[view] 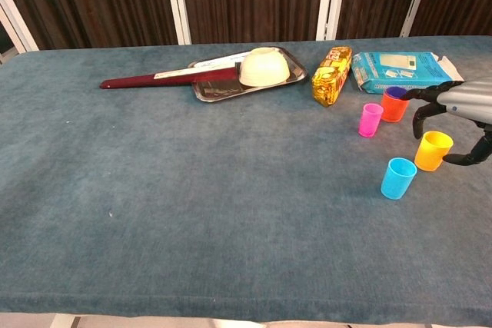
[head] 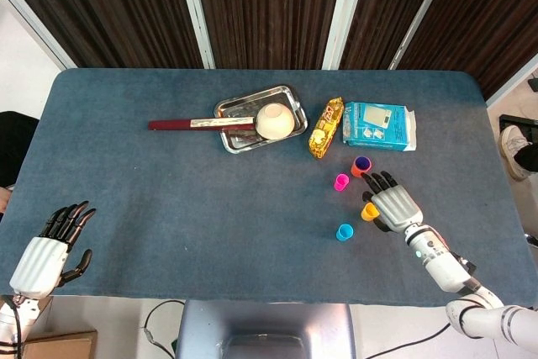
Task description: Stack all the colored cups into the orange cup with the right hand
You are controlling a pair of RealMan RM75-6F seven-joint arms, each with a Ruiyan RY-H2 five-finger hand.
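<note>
The orange cup [head: 356,171] [view: 395,107] stands right of centre with a purple cup [head: 362,162] [view: 397,93] nested in it. A pink cup [head: 341,182] [view: 370,120] stands just left of it. Nearer the front are a yellow cup [head: 369,211] [view: 433,150] and a blue cup [head: 345,231] [view: 398,178]. My right hand [head: 393,204] [view: 459,105] hovers over the yellow cup, fingers arched on its far side and thumb on its right, with gaps showing. My left hand [head: 50,250] hovers idle and spread at the near-left table edge.
A steel tray [head: 238,109] [view: 211,91] holds a cream bowl [head: 274,121] [view: 264,67], and a dark red flat utensil [head: 181,124] [view: 154,78] lies across it. A yellow snack packet [head: 325,128] [view: 330,74] and a blue-white pack [head: 380,126] [view: 400,71] lie behind the cups.
</note>
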